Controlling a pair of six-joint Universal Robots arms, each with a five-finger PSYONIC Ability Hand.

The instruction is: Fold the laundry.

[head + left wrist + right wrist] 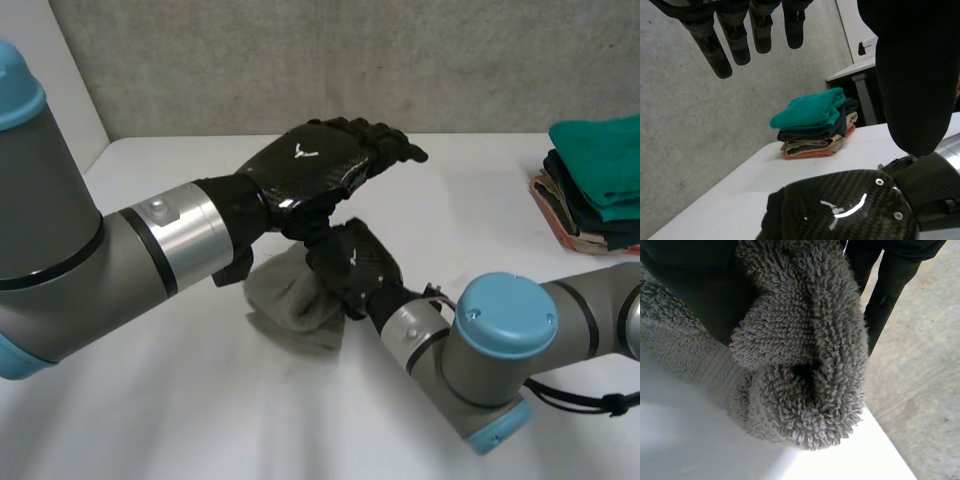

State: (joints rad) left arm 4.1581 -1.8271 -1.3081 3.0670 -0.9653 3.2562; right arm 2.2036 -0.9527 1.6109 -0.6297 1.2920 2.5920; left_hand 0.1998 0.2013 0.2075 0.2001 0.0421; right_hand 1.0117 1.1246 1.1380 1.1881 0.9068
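Nearest to the viewer, the right arm (500, 340) reaches in from the near right across the white table (150, 420). Its right hand (352, 262) sits at the middle of the table, fingers curled into a grey terry towel (285, 300) and grasping a bunched fold of it. The right wrist view shows the looped cloth rolled up against the palm, with the rest trailing down to the tabletop.

The towel hangs folded from the right hand, so folding of this piece looks essentially done. It needs only stacking.

Just above and slightly farther back, the left hand (320, 165) hovers over the right one. Its fingers are straight and relaxed, holding nothing and touching no cloth.

At the far right edge of the table stands a pile of folded laundry (598, 180), teal on top with dark, tan and salmon layers beneath. This suggests other pieces are already done. The pile is well apart from the towel.

The likeliest hindrance is the two hands stacked one over the other above the same towel. A grey wall (300, 60) closes the scene behind.
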